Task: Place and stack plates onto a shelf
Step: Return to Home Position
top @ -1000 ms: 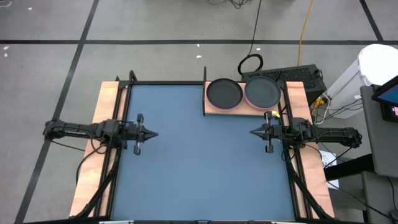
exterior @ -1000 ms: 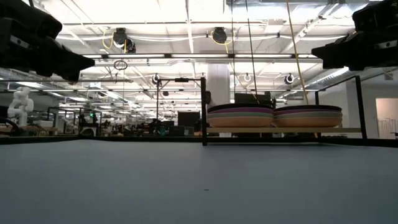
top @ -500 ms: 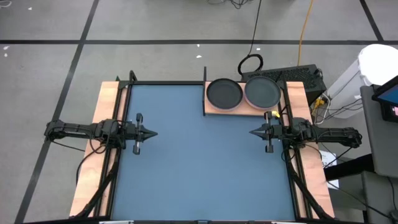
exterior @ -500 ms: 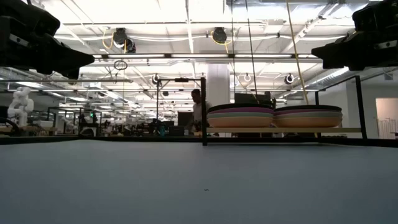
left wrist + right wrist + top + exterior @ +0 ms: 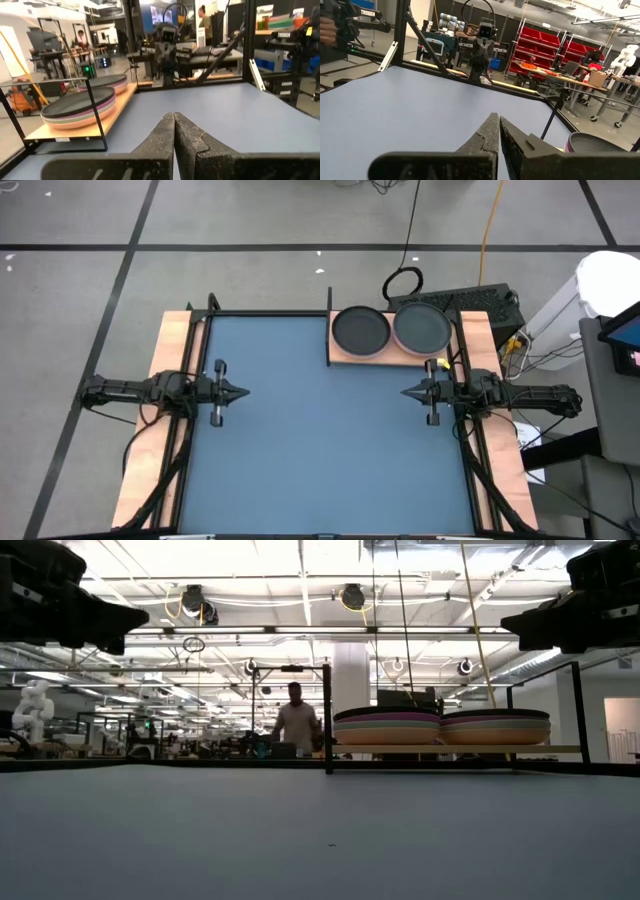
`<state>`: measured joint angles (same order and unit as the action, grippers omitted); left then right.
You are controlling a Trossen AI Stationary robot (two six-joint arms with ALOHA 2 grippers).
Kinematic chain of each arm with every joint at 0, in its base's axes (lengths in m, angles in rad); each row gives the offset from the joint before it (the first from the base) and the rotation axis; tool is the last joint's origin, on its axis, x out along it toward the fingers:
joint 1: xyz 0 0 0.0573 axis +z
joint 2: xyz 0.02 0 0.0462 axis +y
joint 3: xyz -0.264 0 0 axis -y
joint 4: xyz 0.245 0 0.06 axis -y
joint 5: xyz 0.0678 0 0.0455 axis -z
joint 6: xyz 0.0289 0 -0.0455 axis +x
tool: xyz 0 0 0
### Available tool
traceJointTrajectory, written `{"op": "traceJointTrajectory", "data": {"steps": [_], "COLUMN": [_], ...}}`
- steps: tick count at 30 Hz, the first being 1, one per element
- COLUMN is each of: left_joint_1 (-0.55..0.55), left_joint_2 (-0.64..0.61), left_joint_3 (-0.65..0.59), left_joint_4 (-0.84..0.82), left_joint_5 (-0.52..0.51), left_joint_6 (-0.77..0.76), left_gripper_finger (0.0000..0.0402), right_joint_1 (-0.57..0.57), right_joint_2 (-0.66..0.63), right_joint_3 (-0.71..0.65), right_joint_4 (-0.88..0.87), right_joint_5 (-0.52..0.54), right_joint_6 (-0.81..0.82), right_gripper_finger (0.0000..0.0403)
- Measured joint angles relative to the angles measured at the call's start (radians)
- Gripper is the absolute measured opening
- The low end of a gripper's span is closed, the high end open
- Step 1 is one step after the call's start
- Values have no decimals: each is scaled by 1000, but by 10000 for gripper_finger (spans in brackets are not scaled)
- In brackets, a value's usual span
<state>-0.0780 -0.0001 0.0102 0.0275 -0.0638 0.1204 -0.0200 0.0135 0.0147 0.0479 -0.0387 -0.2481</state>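
Two stacks of plates stand side by side on the wooden shelf (image 5: 343,358) at the table's far right corner. The left stack (image 5: 361,330) and the right stack (image 5: 422,328) each have a dark plate on top. The low view shows purple, green and pink rims in the left stack (image 5: 387,726) and the right stack (image 5: 497,726) on the raised shelf (image 5: 450,749). My left gripper (image 5: 243,392) hovers shut near the left edge and my right gripper (image 5: 405,392) hovers shut near the right edge. Both point inward, and both are shut in the wrist views, left gripper (image 5: 174,119) and right gripper (image 5: 498,119).
The blue mat (image 5: 320,440) covers the table between the arms. Black frame posts (image 5: 327,720) stand beside the shelf. A dark box and cables (image 5: 480,300) lie beyond the far edge. A person (image 5: 295,720) walks in the room behind the table.
My left gripper has drawn back a little toward the table's left edge and risen slightly, still shut. A person has walked into view in the room beyond the table.
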Motion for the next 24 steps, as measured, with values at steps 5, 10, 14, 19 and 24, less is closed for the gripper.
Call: {"op": "traceJointTrajectory", "data": {"steps": [5,10,14,19,24], "left_joint_1": [0,0,0,0,0], "left_joint_2": [3,6,7,7,7], "left_joint_3": [1,1,1,1,0], "left_joint_4": [-6,-8,-9,-9,5], "left_joint_5": [0,0,0,1,0], "left_joint_6": [3,-7,-37,-29,-25], "left_gripper_finger": [3,3,3,3,3], "right_joint_1": [0,0,0,0,0], "right_joint_2": [0,0,0,0,0], "right_joint_3": [0,0,0,0,0], "right_joint_4": [0,0,0,0,0], "right_joint_5": [1,11,11,11,11], "right_joint_6": [0,0,0,0,0], "right_gripper_finger": [0,0,0,0,0]}}
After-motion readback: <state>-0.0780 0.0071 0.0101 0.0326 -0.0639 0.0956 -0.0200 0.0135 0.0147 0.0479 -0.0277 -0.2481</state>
